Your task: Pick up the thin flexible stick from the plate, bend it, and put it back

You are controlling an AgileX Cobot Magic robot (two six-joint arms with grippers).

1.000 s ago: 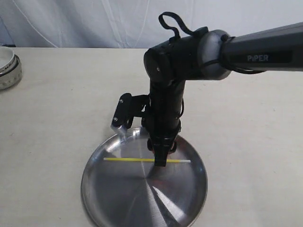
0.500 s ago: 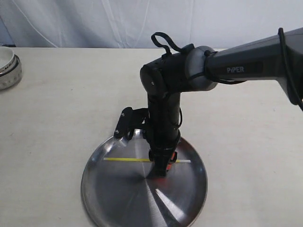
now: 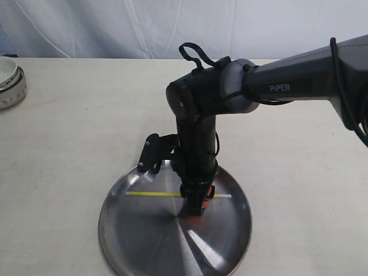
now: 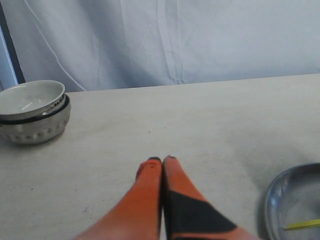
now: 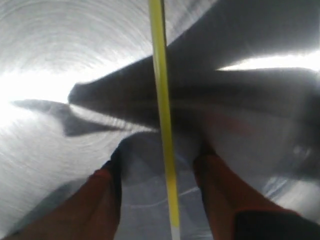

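Note:
The thin flexible stick (image 3: pixel 154 194) lies straight and flat across the silver plate (image 3: pixel 132 236), yellow with a whitish end toward the right. My right gripper (image 3: pixel 196 201) points straight down onto the plate, open, its orange fingers (image 5: pixel 105 195) on either side of the stick (image 5: pixel 162 100) near the whitish end, tips close to the metal. In the right wrist view the stick runs down the gap between the fingers without touching either. My left gripper (image 4: pixel 161 161) is shut with nothing in it, high over bare table; the plate's rim (image 4: pixel 272 195) and a bit of stick (image 4: pixel 302 225) show at that view's corner.
A white ceramic bowl (image 3: pixel 8 80) sits at the far left back of the beige table, also seen as the bowl (image 4: pixel 32 112) in the left wrist view. A white curtain hangs behind the table. The right arm's camera bracket (image 3: pixel 150 152) juts out above the plate's far rim.
The right arm has come down and shifted slightly left, bringing its open fingers lower around the stick. The stick has not moved.

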